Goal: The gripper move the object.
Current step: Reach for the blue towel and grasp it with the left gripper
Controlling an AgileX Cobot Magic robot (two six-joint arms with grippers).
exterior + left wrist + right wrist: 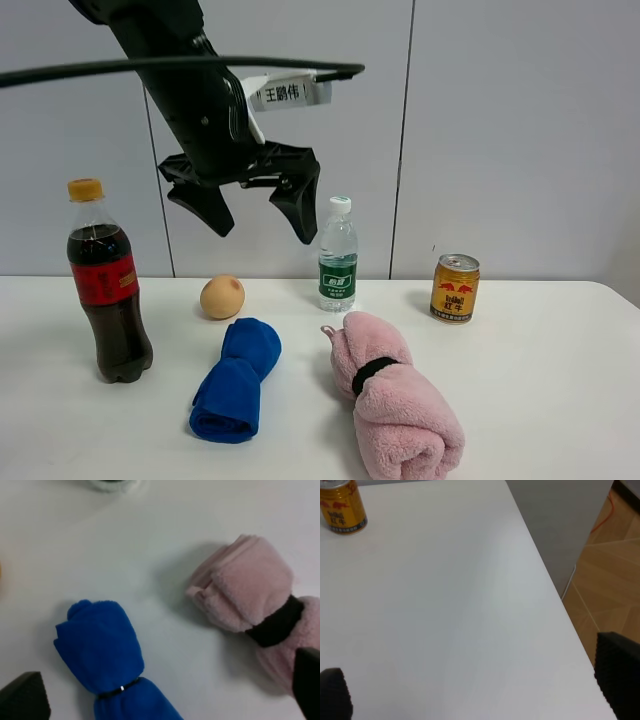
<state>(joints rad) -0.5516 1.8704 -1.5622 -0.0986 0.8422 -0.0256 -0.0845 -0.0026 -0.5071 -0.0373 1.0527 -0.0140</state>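
The blue rolled towel (237, 380) lies on the white table (540, 400) at front centre-left, pinched in the middle by a thin band. It also shows in the left wrist view (100, 650). My left gripper (258, 222) hangs high above the table, over and a little behind the blue towel, open and empty. In the left wrist view its two black fingertips (22, 697) sit wide apart with the towel between and below them. My right gripper (477, 685) is open and empty over bare table near the right edge. It is out of the exterior high view.
A pink rolled towel (395, 400) with a black band lies right of the blue one (245, 590). A cola bottle (105, 285) stands at left, with an orange ball (222, 297), a water bottle (338, 258) and a gold can (455, 288) behind. The table edge (555, 590) drops to wooden floor.
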